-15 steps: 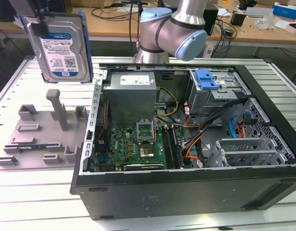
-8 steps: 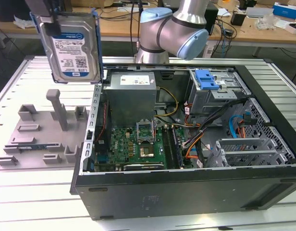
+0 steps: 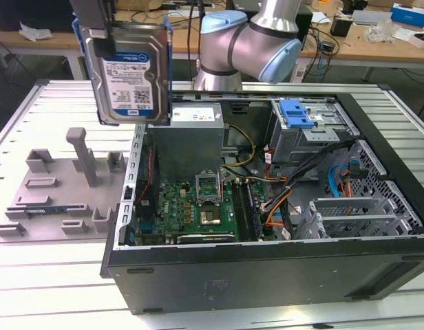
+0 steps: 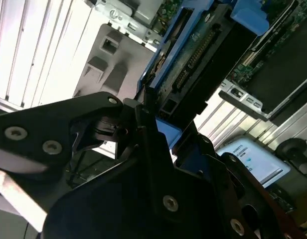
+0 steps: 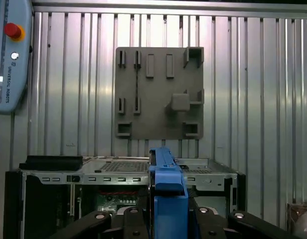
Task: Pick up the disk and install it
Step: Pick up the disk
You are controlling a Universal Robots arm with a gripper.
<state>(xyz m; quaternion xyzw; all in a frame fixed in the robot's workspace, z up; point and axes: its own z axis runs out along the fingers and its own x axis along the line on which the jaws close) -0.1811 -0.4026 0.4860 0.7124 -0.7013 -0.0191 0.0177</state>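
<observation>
Disk (image 3: 129, 75) hangs in the air, on edge, with its label facing the exterior view. It sits at that view's upper left, above the left wall of the case (image 3: 267, 275) and the grey fixture (image 3: 54, 199) beside it, touching neither. The gripper (image 5: 166, 211) is clamped on the disk. In the first wrist view its black fingers (image 5: 201, 219) press on either side of the blue carrier (image 5: 166, 174), which is seen edge-on. In the exterior view the grip sits at the disk's top end, so most of the body hangs free below.

Judging by the metal shell, the disk is stiff and fairly heavy for its size, and its faces look smooth enough to slip in a loose hold. The plastic carrier probably flexes more than the drive. The connector edge (image 4: 193, 69) and the board, in the second wrist view, look like the fragile parts. The safest hold is across the flat faces or the carrier's rails, away from the connector.

The drive cage (image 3: 315, 130), with a blue clip (image 3: 297, 113) on it, lies well apart, across the open case.
</observation>
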